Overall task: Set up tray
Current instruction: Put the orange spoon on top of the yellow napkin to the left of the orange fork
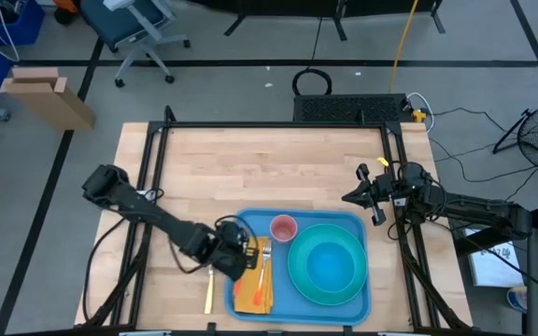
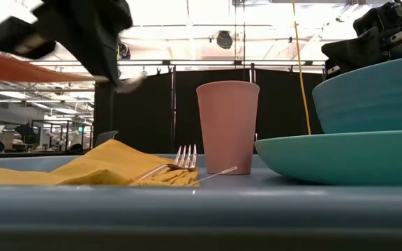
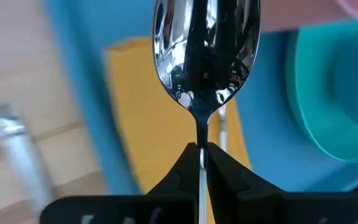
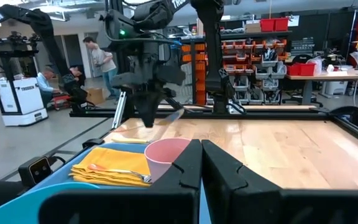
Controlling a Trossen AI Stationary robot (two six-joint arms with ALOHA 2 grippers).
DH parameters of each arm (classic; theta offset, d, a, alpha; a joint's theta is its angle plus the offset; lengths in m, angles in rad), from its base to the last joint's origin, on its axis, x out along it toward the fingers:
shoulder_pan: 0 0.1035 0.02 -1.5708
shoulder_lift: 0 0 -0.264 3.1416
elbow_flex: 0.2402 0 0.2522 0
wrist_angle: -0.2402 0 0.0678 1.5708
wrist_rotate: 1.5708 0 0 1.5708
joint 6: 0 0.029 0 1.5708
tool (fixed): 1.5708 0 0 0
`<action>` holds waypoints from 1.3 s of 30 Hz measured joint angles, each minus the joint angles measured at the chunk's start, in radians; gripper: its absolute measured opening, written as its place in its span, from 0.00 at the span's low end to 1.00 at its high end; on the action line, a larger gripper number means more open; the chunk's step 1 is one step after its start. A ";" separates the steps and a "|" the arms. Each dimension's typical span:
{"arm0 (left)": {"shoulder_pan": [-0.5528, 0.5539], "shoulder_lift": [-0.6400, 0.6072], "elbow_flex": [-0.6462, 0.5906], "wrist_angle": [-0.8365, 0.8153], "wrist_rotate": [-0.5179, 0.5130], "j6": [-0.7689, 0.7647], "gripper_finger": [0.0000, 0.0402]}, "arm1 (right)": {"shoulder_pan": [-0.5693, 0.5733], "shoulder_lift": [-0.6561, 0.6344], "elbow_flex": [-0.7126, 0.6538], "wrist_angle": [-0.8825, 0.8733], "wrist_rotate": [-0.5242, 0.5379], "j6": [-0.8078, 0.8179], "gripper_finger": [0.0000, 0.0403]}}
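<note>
We see the blue tray at the table's near edge, right of centre. On its right part sits a turquoise plate with a bowl; a pink cup stands at its far edge, a yellow napkin with a fork on its left. Above the napkin, the left gripper pinches a spoon. The right gripper waits closed beyond the tray's right side.

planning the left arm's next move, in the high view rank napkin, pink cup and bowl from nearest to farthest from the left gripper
1. Napkin, directly under the left gripper, at the tray's left end.
2. Pink cup, just right of it.
3. Bowl, farthest, on the tray's right side.
</note>
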 joint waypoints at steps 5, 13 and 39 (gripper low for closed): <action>0.034 0.087 0.000 0.099 0.064 0.059 0.02 | 0.000 0.000 0.000 -0.001 0.000 0.007 0.00; 0.029 0.180 0.000 0.168 0.096 0.029 0.02 | 0.000 0.001 0.000 -0.021 0.000 0.024 0.00; -0.004 0.223 0.000 0.173 0.069 -0.076 0.05 | 0.000 0.002 0.000 -0.039 0.000 0.024 0.00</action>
